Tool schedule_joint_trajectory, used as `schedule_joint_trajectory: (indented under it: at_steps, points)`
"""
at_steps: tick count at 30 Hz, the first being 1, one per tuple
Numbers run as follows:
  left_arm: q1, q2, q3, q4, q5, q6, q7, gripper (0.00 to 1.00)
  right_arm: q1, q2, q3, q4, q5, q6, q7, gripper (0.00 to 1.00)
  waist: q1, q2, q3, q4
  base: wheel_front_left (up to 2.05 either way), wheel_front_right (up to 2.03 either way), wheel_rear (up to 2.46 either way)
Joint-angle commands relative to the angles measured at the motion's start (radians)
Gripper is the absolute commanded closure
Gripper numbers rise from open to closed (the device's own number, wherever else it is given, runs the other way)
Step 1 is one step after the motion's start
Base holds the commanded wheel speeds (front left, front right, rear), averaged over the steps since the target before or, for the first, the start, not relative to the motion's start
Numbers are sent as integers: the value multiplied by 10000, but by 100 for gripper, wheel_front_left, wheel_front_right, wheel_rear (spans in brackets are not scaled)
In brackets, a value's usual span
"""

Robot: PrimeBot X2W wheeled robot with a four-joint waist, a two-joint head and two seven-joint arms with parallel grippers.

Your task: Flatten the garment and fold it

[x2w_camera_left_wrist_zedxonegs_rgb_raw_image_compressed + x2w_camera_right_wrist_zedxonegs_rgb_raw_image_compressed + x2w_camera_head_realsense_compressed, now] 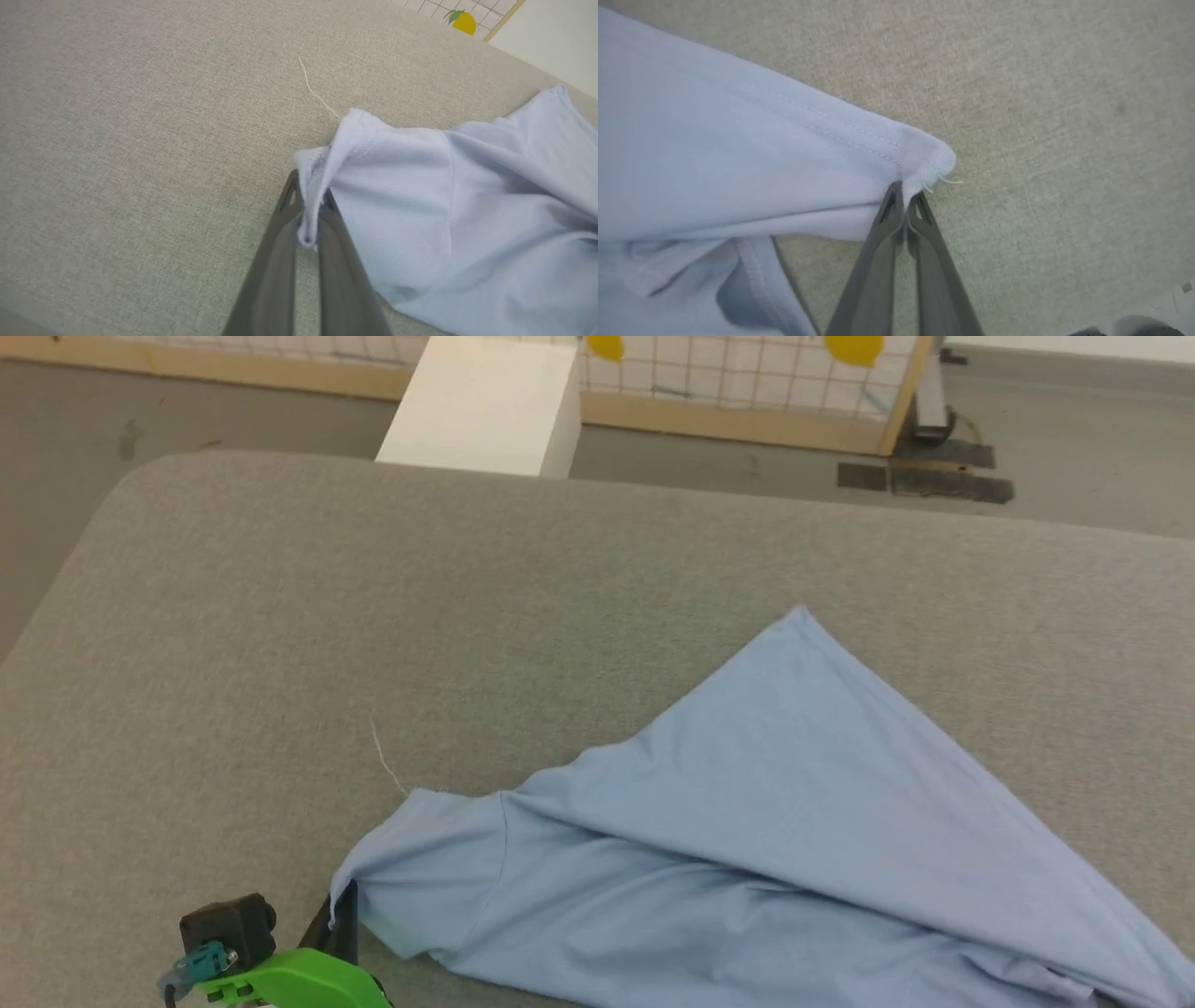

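The garment point(747, 821) is light blue and lies bunched on the grey padded table point(373, 616), stretched toward the lower right of the head view. My left gripper point(344, 910) is shut on the hem of one sleeve at the garment's left end. In the left wrist view the left gripper point(308, 219) pinches a fold of the sleeve point(373, 186) between its dark fingers. The right wrist view has my right gripper point(905, 200) shut on a stitched corner of the garment point(784, 158), lifted a little off the table.
A loose white thread point(385, 758) trails from the sleeve onto the table. Beyond the table's far edge stand a white box point(485, 406) and a wood-framed grid panel point(747, 392) with yellow shapes. Bare table stretches left and behind the garment.
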Motion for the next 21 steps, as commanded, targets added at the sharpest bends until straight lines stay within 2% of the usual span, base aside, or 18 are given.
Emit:
schedule_joint_trajectory:
  at_steps: [1, 2, 3, 4, 5, 9, 13, 17, 21]
  points:
    - [127, 70, -6, -53, -148, 37, 57, 100, 110, -11, -11, 166, 101, -15, 244, 100, 1, 60, -159, -152, 0, 0, 0]
    - [122, 73, -22, -61, -149, 34, 67, 100, 125, -11, -7, 240, 169, -15, 341, 95, 1, 60, -159, -136, 0, 0, 0]
    - [109, 77, -47, -63, -152, 24, 85, 100, 132, -10, -20, 301, 264, -15, 410, 67, 1, 60, -158, -107, 0, 0, 0]
    - [94, 77, -70, -61, -160, 9, 99, 100, 151, -10, -22, 322, 294, -15, 404, 57, 1, 60, -156, -75, 0, 0, 0]
    - [75, 60, -81, -68, -195, -13, 90, 100, 169, -10, 3, 299, 331, -15, 287, 0, 1, 60, -150, -39, 0, 0, 0]
    - [34, 61, -117, -107, -244, -52, 92, 100, -94, -10, 37, 68, 576, -15, -712, 0, 1, 60, -109, 88, 0, 0, 0]
    - [-18, 100, -124, -148, -241, -33, 120, 100, -731, -10, 409, -507, 325, -15, -2384, 0, 1, 60, 6, 208, 0, 0, 0]
    - [-145, 83, -160, -162, -248, -31, 106, 100, -1539, -29, 1798, -1040, 170, -15, -4021, 0, 1, 60, 210, 344, 0, 0, 0]
    - [-309, 9, -220, -121, -265, -56, 20, 100, -2581, -755, 3707, -862, 93, -15, -5203, 0, 1, 60, 545, 510, 0, 0, 0]
